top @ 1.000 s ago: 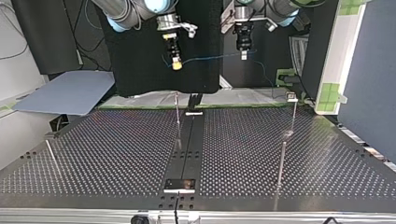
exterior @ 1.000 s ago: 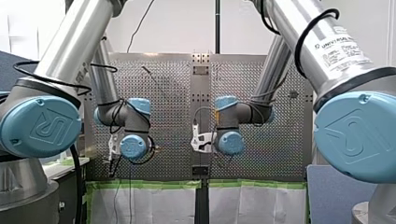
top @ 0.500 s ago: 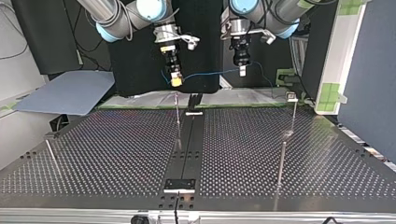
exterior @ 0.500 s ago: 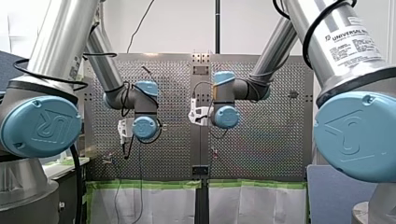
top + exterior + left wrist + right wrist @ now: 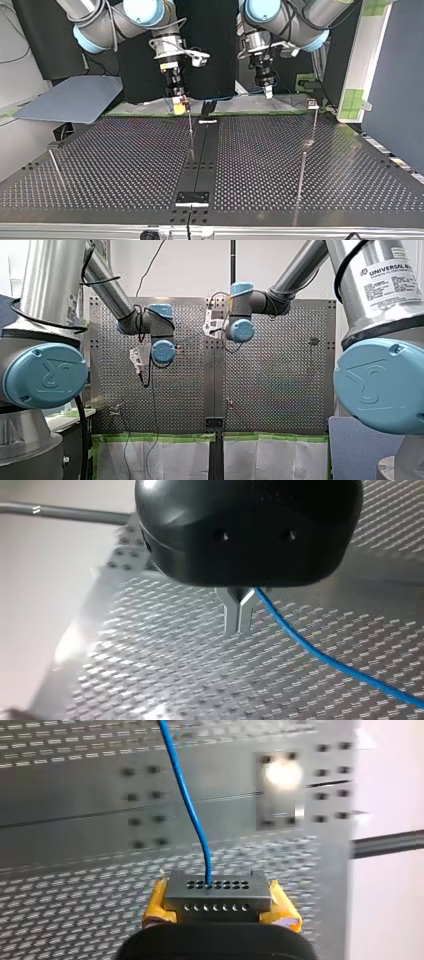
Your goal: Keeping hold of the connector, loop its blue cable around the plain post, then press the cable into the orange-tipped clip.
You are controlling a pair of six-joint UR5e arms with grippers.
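While gripping the connector between yellow pads, hung the right gripper high over the far edge of the table in the top view, just beside one of the thin posts. Trailed the cable from the connector's face across to the left gripper, well apart and lower. Showed metal fingers set nearly together in the left wrist view, cable running out from beside them, seemingly pinched. Judged the step as the carry-in: nothing looped, nothing clipped yet. Could not tell which thin post was the plain one. Called next for lowering the span to post height and sweeping the connector round that post with the grip tight, left gripper feeding slack so the cable ran taut but unstrained.
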